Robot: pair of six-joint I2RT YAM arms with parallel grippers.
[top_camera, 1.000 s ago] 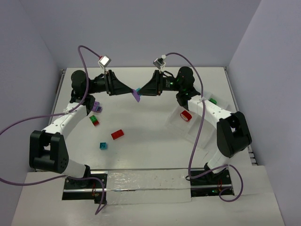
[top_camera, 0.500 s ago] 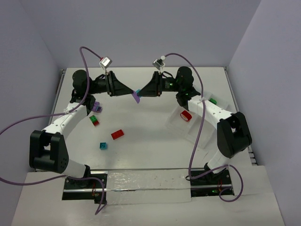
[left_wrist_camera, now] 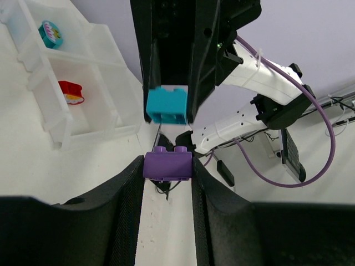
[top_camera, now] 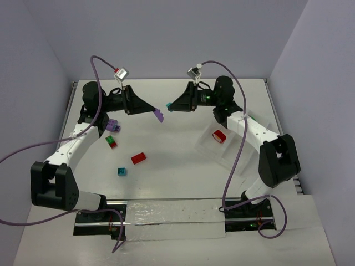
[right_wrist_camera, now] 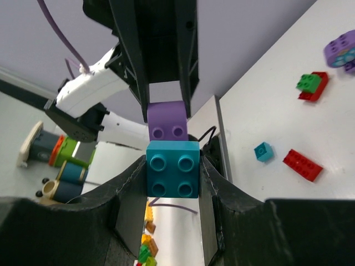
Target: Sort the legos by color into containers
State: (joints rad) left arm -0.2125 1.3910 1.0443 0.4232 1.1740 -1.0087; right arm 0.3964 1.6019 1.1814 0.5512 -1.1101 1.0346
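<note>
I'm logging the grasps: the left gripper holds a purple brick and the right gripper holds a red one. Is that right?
Not quite: the right gripper holds a teal brick, not a red one, as the right wrist view shows. The left gripper does hold a purple brick.

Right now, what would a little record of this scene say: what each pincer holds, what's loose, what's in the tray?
Left pincer: shut on purple brick
Right pincer: shut on teal brick
Held bricks: apart
Loose on table: red brick, small teal brick, green-on-red pair, purple piece
Tray: red piece in one compartment
</note>
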